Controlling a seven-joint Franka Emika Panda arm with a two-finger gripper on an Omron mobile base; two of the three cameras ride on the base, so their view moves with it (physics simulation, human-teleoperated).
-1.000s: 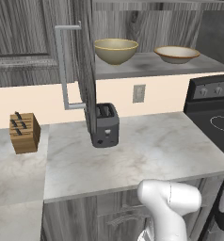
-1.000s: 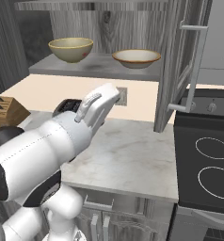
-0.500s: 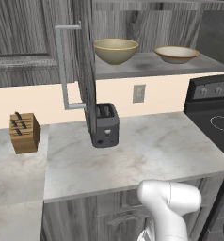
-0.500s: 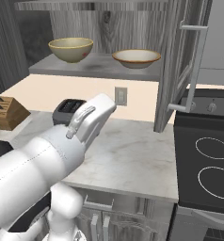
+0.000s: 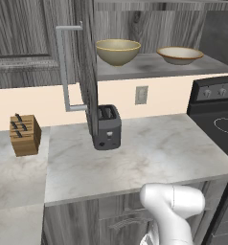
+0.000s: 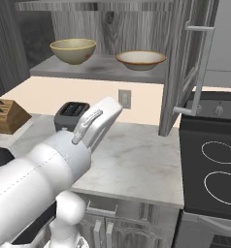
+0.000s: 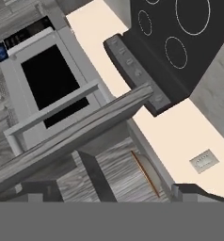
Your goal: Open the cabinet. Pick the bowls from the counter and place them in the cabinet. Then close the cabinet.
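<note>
Left base view, toaster [image 5: 108,127] under open cabinet door [image 5: 87,67]

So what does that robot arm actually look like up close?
The arm is made of thick, rounded, glossy white shells, with a faint dotted seam line along the big segment and a dark band low at one joint. A small light grey bar-shaped piece sits on the slimmer forward segment. Its rounded white base link rises in front of the counter. No cables or lettering can be made out.

two bowls [image 5: 118,51], one toaster [image 5: 108,127], one knife block [image 5: 24,134]
</note>
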